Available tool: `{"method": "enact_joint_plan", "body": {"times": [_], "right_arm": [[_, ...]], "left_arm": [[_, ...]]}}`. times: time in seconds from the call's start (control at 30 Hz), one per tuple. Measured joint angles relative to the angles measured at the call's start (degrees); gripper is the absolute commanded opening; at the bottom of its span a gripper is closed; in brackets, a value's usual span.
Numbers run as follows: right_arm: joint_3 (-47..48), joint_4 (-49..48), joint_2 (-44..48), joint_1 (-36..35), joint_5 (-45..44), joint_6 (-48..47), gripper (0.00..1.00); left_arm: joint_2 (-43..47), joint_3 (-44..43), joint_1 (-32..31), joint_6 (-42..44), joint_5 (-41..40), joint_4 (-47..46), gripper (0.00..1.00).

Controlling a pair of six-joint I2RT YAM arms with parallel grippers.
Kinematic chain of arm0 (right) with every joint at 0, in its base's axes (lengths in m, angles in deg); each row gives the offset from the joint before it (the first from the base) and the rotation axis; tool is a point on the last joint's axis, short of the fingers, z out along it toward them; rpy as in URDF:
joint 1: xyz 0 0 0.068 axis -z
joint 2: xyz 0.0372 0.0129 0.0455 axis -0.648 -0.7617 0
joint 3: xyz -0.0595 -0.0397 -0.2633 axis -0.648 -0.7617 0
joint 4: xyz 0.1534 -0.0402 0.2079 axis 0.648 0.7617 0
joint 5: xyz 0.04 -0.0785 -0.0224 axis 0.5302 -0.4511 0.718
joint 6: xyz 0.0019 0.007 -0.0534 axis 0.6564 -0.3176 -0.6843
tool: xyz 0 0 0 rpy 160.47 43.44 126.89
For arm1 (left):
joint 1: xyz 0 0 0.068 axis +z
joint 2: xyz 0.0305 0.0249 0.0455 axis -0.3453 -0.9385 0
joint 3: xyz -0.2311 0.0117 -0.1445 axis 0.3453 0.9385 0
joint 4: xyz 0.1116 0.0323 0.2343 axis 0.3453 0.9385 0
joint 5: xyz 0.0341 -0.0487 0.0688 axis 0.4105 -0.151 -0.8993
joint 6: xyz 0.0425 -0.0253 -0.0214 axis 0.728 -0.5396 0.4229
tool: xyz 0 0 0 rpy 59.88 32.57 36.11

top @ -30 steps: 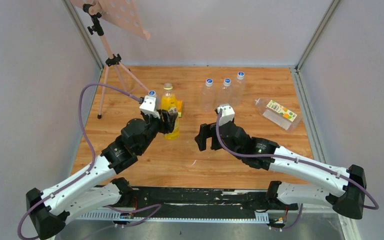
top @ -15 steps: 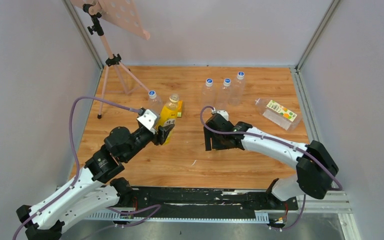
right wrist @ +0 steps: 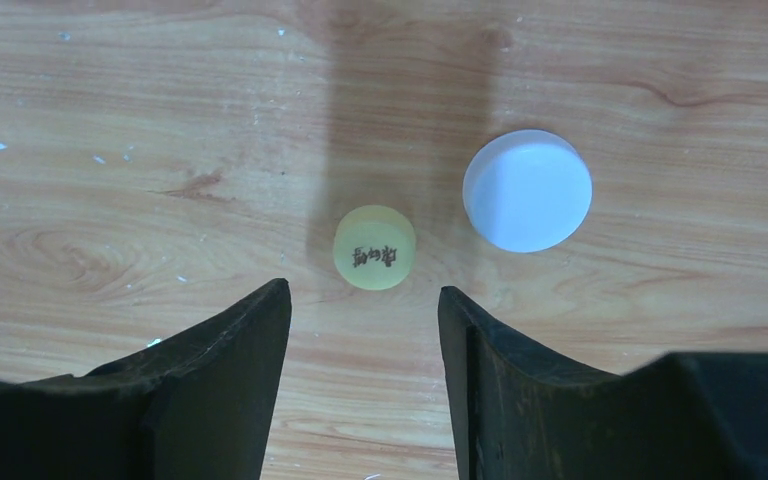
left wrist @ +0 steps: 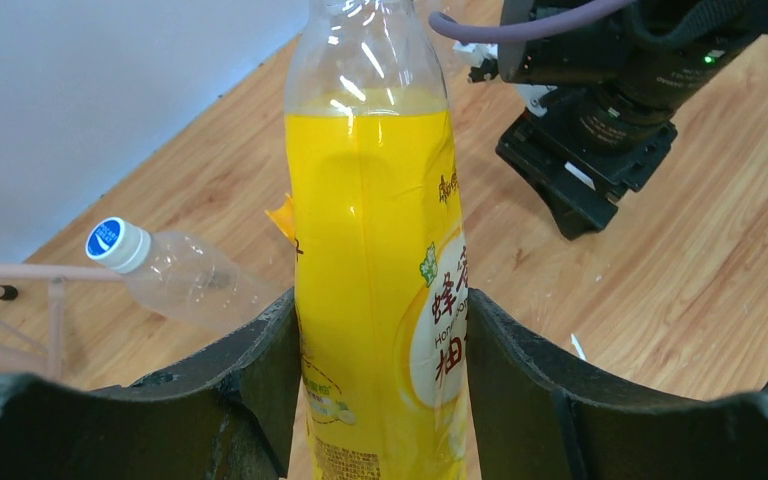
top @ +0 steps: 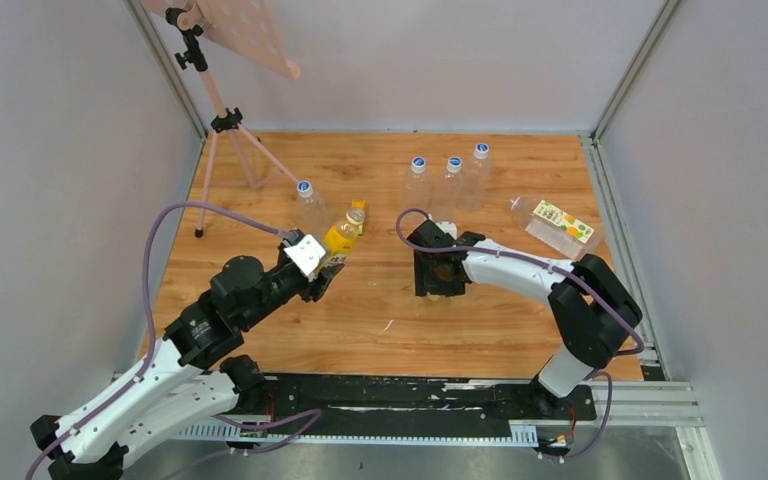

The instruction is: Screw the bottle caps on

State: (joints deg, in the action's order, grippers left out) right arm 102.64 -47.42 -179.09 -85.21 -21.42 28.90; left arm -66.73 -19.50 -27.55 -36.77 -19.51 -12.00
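Observation:
My left gripper (left wrist: 380, 300) is shut on the yellow bottle (left wrist: 375, 260) around its labelled body. In the top view that yellow bottle (top: 342, 232) leans off the table with its neck bare, the left gripper (top: 328, 265) below it. My right gripper (right wrist: 364, 293) points straight down at the table, open with nothing between its fingers. The yellow cap (right wrist: 374, 247) lies just beyond the fingertips and a white cap (right wrist: 527, 190) sits to its right. In the top view the right gripper (top: 438, 275) hides the white cap and most of the yellow one. The wider labelled bottle (top: 558, 226) lies on its side at the right.
Three clear bottles with blue caps (top: 450, 180) stand at the back. Another capped clear bottle (top: 309, 205) stands behind the yellow one, next to a small orange block (left wrist: 282, 215). A tripod (top: 225, 125) with a pink board stands at the back left.
The left arm drew back and tilted the yellow bottle off the table. The right arm swung round to point down over the caps, and its jaws narrowed.

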Motion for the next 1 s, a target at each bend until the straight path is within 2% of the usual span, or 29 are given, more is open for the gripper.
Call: {"method": "enact_joint_plan", "body": {"times": [0.43, 0.6, 0.67, 0.8, 1.0], "right_arm": [[1.18, -1.36, -5.22, 2.8, 2.03, 0.0, 0.51], [1.95, -1.25, -5.92, 3.02, 2.19, 0.11, 0.45], [2.1, -1.16, -6.08, 3.04, 2.16, 0.31, 0.39], [2.21, -1.09, -6.21, 3.04, 2.27, 0.79, 0.18], [2.16, -0.68, -4.79, 3.13, 4.15, -0.63, 0.08]], "left_arm": [[2.14, 0.26, 0.0, 4.15, 2.43, 2.23, 0.44], [2.29, 0.28, 0.0, 4.35, 2.97, 2.21, 0.37], [1.99, 0.28, 0.0, 4.33, 3.02, 2.38, 0.37], [1.36, 0.28, 0.0, 4.31, 3.13, 2.84, 0.36], [1.07, 0.28, 0.0, 4.46, 3.76, 3.08, 0.33]]}}
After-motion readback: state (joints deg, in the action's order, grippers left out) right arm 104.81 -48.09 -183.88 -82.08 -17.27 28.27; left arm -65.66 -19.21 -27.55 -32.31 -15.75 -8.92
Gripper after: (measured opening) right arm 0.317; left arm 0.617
